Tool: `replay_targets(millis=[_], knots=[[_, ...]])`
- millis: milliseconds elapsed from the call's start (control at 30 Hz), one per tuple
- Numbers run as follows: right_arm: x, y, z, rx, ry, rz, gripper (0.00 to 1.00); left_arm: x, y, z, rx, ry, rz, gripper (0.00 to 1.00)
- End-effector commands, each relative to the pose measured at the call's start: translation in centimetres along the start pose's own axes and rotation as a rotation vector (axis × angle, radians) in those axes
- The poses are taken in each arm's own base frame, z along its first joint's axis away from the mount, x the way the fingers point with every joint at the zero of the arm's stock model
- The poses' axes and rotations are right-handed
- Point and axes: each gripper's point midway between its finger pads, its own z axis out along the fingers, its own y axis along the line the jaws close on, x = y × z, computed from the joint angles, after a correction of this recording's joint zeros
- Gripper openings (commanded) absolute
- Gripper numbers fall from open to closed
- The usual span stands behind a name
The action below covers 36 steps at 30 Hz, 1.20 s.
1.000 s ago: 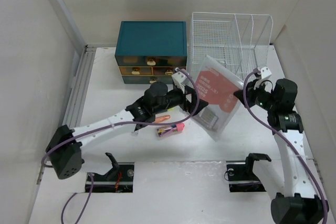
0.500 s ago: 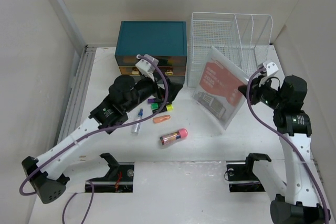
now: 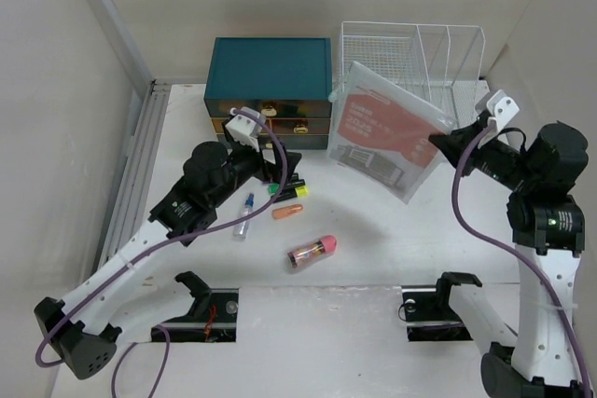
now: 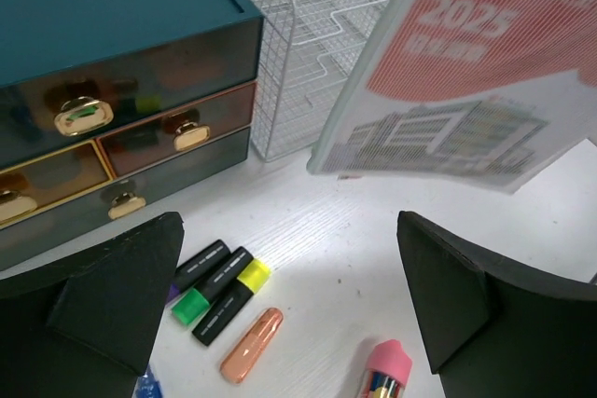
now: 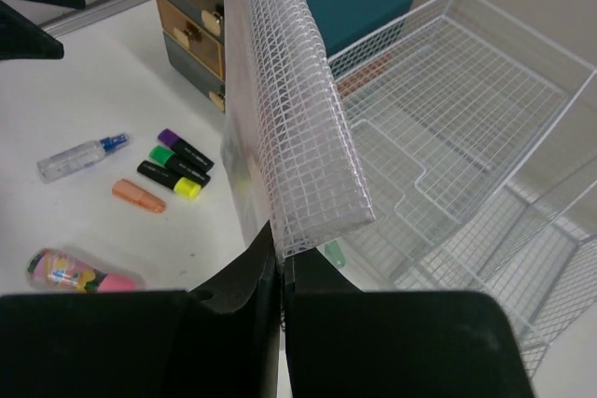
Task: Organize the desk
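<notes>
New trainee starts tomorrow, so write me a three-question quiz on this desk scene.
1. True or false: the left hand is shut.
2. The right hand holds: A) cup, B) mesh pouch, C) scissors.
3. How many highlighters lie in front of the drawer box?
Key: 1 false; 2 B; 3 three.

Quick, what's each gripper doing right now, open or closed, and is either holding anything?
Left gripper: open, holding nothing.
Right gripper: closed on the edge of the clear mesh pouch.
</notes>
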Motion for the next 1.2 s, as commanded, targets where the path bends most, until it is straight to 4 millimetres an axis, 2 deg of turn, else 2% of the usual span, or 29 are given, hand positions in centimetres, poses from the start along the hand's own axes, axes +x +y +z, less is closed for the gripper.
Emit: replay_targets(millis=[0, 133, 267, 333, 367, 433, 533, 600, 633, 700, 867, 933, 1000, 1133, 1167], knots=[[-5.3, -0.1, -1.6, 0.057, -0.13, -0.151, 0.0, -2.8, 0.4, -1.5, -0.018, -0.116, 0.024, 0.99], [-8.6, -1.4, -3.1, 0.19, -0.226, -0.217, 0.0, -2.3, 0.9, -2.0, -0.037, -0.125, 0.023, 0.99], [-11.2, -4.5, -4.9, 0.398, -0.284, -0.255, 0.0, -2.1, 1.1, -2.1, -0.048, -0.127, 0.032, 0.99], [-13.0, -5.5, -6.3, 0.493, -0.325, -0.279, 0.0, -2.4, 1.1, -2.4, -0.047, -0.136, 0.031, 0.99], [-13.3, -6.2, -6.8, 0.536, -0.334, -0.279, 0.0, -2.4, 1.1, -2.4, -0.047, -0.136, 0.031, 0.99], [-14.8, -8.0, -8.9, 0.685, -0.375, -0.283, 0.0, -2.4, 1.1, -2.4, -0.047, -0.136, 0.031, 0.99], [-15.5, -10.4, -11.1, 0.863, -0.411, -0.246, 0.0, -2.4, 1.1, -2.4, -0.047, -0.136, 0.031, 0.99], [-15.3, -12.2, -11.1, 0.928, -0.419, -0.216, 0.0, -2.4, 1.1, -2.4, -0.047, -0.136, 0.031, 0.99], [-15.1, -12.9, -11.8, 0.99, -0.431, -0.194, 0.0, -2.4, 1.1, -2.4, -0.047, -0.136, 0.031, 0.99], [-14.7, -14.5, -12.1, 1.065, -0.441, -0.177, 0.0, -2.4, 1.1, -2.4, -0.047, -0.136, 0.031, 0.99], [-13.1, -16.9, -11.2, 1.125, -0.422, -0.173, 0.0, -2.1, 1.1, -2.1, -0.048, -0.127, 0.032, 0.99], [-11.6, -18.2, -10.1, 1.135, -0.402, -0.163, 0.0, -2.1, 1.1, -2.1, -0.048, -0.127, 0.032, 0.99], [-10.9, -18.6, -9.1, 1.12, -0.399, -0.152, 0.0, -2.1, 1.1, -2.1, -0.048, -0.127, 0.032, 0.99], [-7.9, -19.8, -6.7, 1.083, -0.374, -0.108, 0.0, -1.9, 1.2, -1.9, -0.05, -0.118, 0.032, 0.99], [-7.8, -20.0, -6.0, 1.073, -0.39, -0.111, 0.0, -1.9, 1.2, -1.9, -0.05, -0.118, 0.032, 0.99]])
